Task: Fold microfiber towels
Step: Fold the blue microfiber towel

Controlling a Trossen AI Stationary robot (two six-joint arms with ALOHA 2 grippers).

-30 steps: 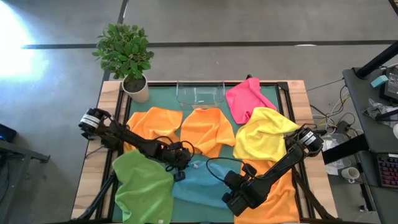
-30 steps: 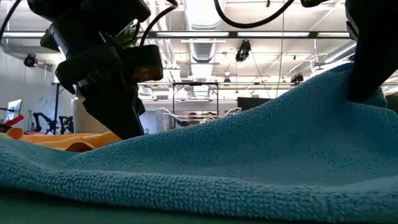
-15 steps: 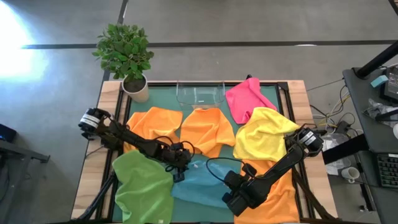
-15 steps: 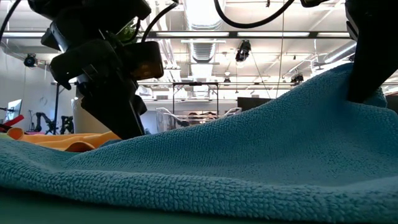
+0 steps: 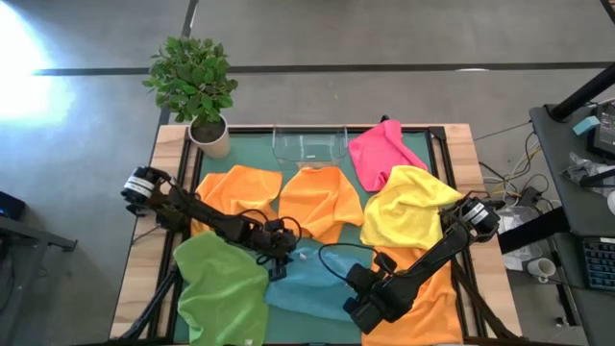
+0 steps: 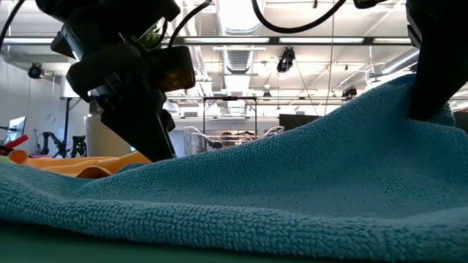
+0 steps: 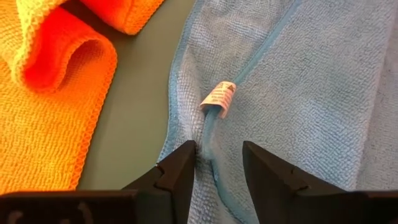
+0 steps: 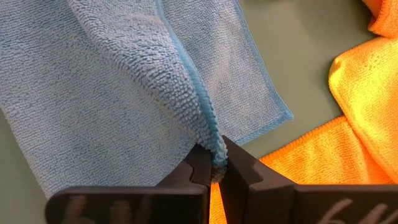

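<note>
- Light blue towel lies on the green tabletop at the near-centre edge, between the green towel and an orange towel. 2 more orange towels, 1 yellow and 1 pink lie farther back; all look unfolded.
- Right gripper: fingers together, clamped on a raised edge of the light blue towel. That edge is lifted into a ridge, with cloth sloping down from it across the low view.
- Left gripper: fingers apart, straddling the hemmed edge of the same towel, touching the cloth but not pinching it. A small white label sits on the hem just ahead of the fingers.
- Key relation: the hem runs straight on from between the left fingers, along their line, so the towel is directly under and ahead of this gripper. Bare tabletop and an orange fold lie to one side.
- Judgement: the left arm is nearer the towel's left edge, the right holds the opposite side. A fold would turn on the left fingers regaining that hem.
</note>
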